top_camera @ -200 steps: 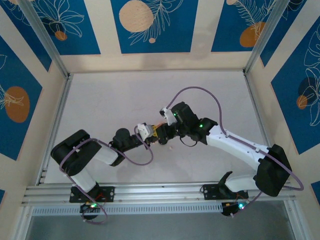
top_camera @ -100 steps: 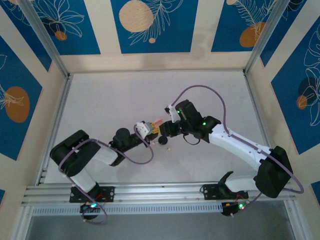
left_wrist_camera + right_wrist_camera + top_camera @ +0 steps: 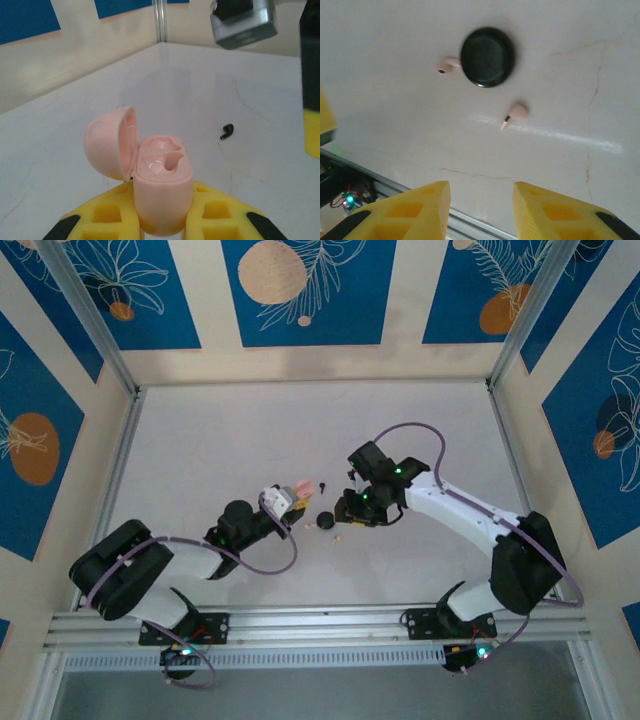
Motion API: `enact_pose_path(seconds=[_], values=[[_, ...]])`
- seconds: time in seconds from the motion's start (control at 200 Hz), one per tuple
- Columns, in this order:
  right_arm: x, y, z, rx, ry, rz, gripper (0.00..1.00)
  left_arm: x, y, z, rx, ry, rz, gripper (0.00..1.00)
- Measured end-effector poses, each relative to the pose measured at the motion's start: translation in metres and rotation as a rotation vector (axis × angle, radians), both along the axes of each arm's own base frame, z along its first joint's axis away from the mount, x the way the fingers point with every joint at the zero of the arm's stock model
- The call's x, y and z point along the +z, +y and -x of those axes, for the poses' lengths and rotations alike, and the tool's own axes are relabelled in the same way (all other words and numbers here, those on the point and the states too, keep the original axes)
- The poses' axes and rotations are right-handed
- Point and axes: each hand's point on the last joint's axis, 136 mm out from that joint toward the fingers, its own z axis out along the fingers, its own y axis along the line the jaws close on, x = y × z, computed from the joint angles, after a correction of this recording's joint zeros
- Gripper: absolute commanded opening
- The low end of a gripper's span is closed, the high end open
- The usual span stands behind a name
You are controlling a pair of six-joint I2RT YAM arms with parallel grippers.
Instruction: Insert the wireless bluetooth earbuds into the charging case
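My left gripper [image 3: 161, 191] is shut on the open pale pink charging case [image 3: 162, 167], held upright with its lid [image 3: 107, 142] swung to the left. In the top view the same gripper [image 3: 290, 499] holds that case [image 3: 303, 487] well above the table. A black earbud [image 3: 227, 131] lies beyond the case. My right gripper [image 3: 481, 192] hangs open over the table with nothing between its fingers. Ahead of it lie two pink earbuds [image 3: 445, 66] [image 3: 515, 113] and a round black case [image 3: 487, 56]. From above, the right gripper [image 3: 348, 510] sits just right of the black case [image 3: 324, 519].
The white tabletop [image 3: 200, 450] is ringed by aluminium rails [image 3: 320, 622] and patterned walls. The two wrists stand close together near the table's middle. Purple cables loop off both arms.
The two grippers have drawn apart: the left one pulled back to the left with the pink case, and the right one opened and shifted right. The black case now lies on the table.
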Motion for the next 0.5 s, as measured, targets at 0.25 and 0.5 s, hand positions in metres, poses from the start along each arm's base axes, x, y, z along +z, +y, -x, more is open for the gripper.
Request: enact_pose_path(seconds=[0.25, 0.5], values=[[-0.039, 0.005, 0.005, -0.033, 0.162, 0.065, 0.39, -0.001, 0.003, 0.002, -0.002, -0.008, -0.037, 0.12], [-0.065, 0.011, 0.003, -0.031, 0.233, 0.103, 0.39, -0.001, 0.004, 0.004, -0.002, -0.002, -0.047, 0.12]])
